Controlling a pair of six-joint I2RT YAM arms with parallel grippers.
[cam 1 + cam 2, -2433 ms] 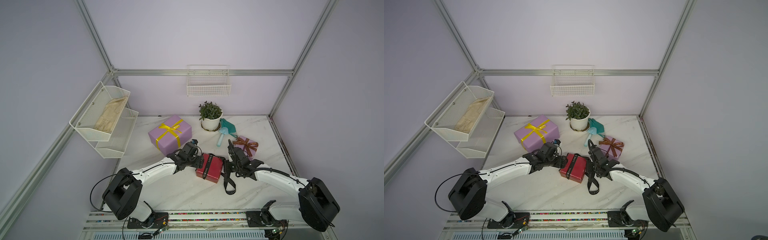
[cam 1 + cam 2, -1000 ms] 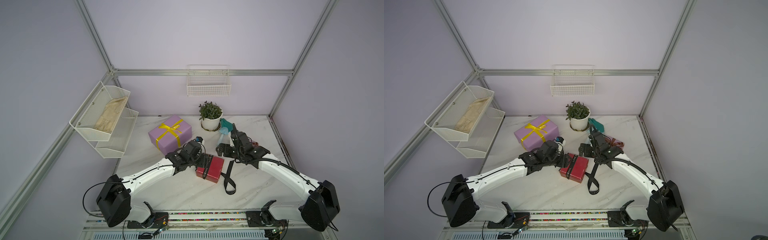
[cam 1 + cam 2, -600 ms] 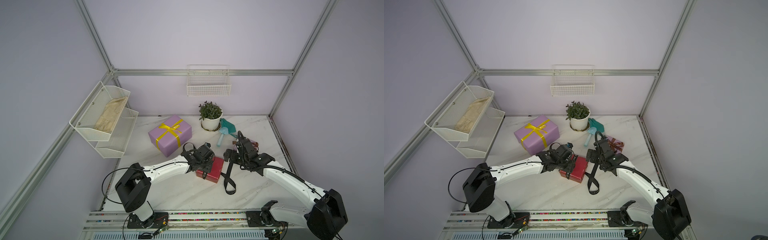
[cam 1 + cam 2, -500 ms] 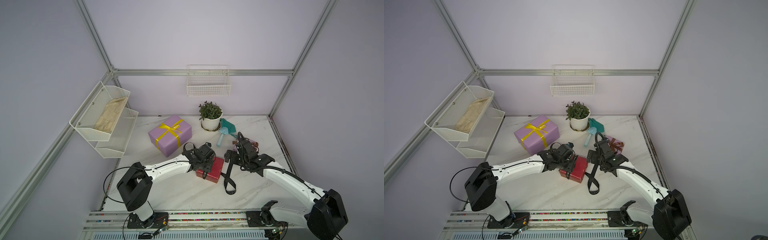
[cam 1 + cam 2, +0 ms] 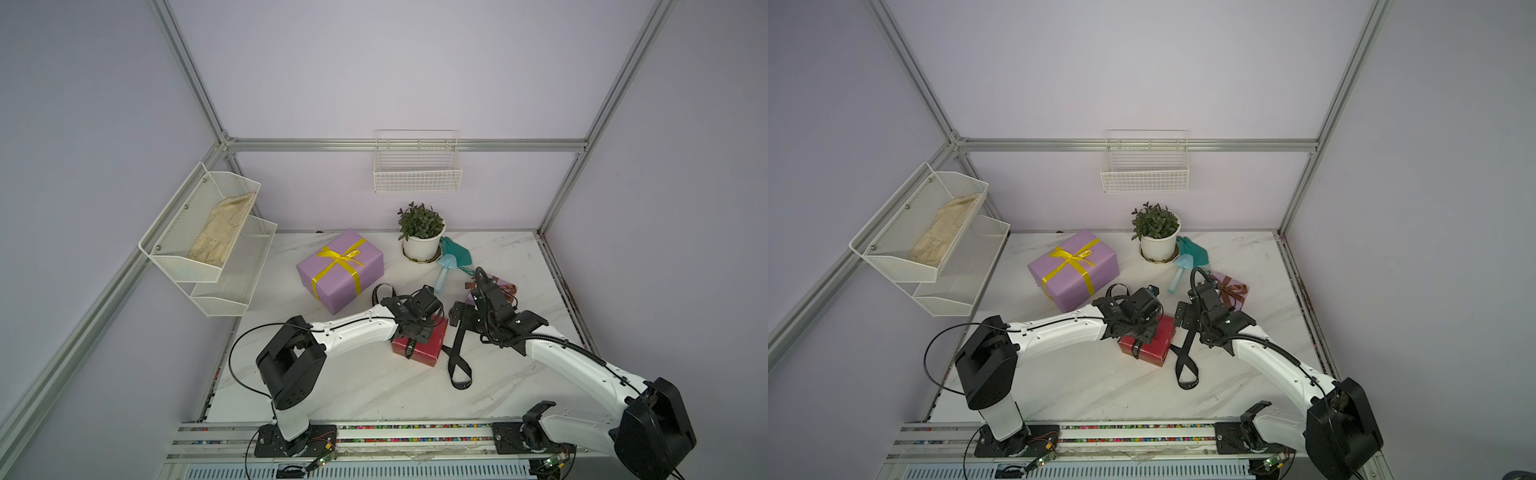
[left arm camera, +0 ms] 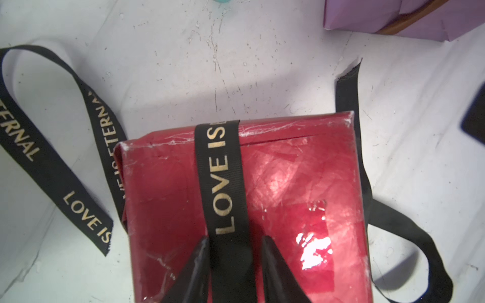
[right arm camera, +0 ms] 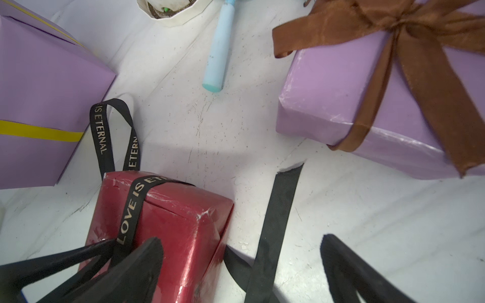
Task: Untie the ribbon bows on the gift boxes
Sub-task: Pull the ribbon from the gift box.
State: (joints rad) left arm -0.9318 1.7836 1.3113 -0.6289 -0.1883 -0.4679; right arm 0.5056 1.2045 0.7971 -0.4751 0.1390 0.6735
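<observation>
The small glossy red gift box [image 5: 430,347] [image 6: 288,189] lies mid-table with a black lettered ribbon [image 6: 220,168] banded over its top. The ribbon's bow is undone: loose tails lie beside the box [image 5: 459,361] [image 7: 278,210]. My left gripper [image 6: 235,240] [image 5: 417,330] rests on the box top, its jaws narrowly apart on either side of the flat band. My right gripper [image 7: 238,251] [image 5: 1181,313] hovers wide open over the box's right edge and a loose tail, holding nothing. The large lilac box [image 5: 340,276] keeps its yellow bow [image 5: 343,255]. The small lilac box [image 7: 336,86] keeps its brown bow [image 7: 401,23].
A white flowerpot [image 5: 422,247], a pale blue scoop [image 5: 444,272] and a teal glove [image 5: 459,253] lie behind the boxes. A white wire rack [image 5: 208,249] juts from the left wall, and a wire basket [image 5: 415,172] hangs on the back wall.
My left gripper has slid right onto the red box and its jaws have narrowed round the ribbon band. My right gripper has risen a little and opened wide.
</observation>
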